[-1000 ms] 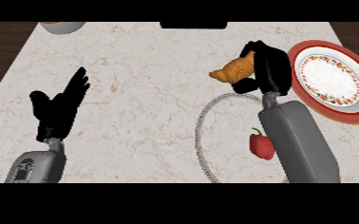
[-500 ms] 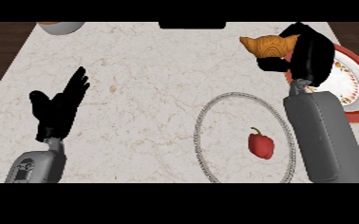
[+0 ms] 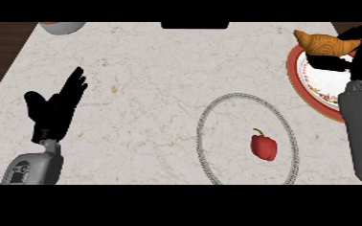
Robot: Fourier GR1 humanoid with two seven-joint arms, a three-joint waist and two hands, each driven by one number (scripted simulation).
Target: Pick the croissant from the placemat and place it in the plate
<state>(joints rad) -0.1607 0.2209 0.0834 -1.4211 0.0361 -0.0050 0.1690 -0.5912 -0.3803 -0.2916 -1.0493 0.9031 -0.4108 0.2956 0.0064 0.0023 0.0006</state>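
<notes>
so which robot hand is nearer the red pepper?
Right. The right robot hand is up and right of the red pepper, over the plate, curled on the croissant. The left robot hand rests open far across the counter, at the view's left.

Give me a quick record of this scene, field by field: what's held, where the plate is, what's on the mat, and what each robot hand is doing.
held item: golden-brown croissant, in right robot hand
target: red-rimmed white plate, at right edge, under the croissant
placemat: grey-rimmed round placemat, holds a red bell pepper
left robot hand: open, resting at left
far left corner: grey bowl, partly cut off
</notes>
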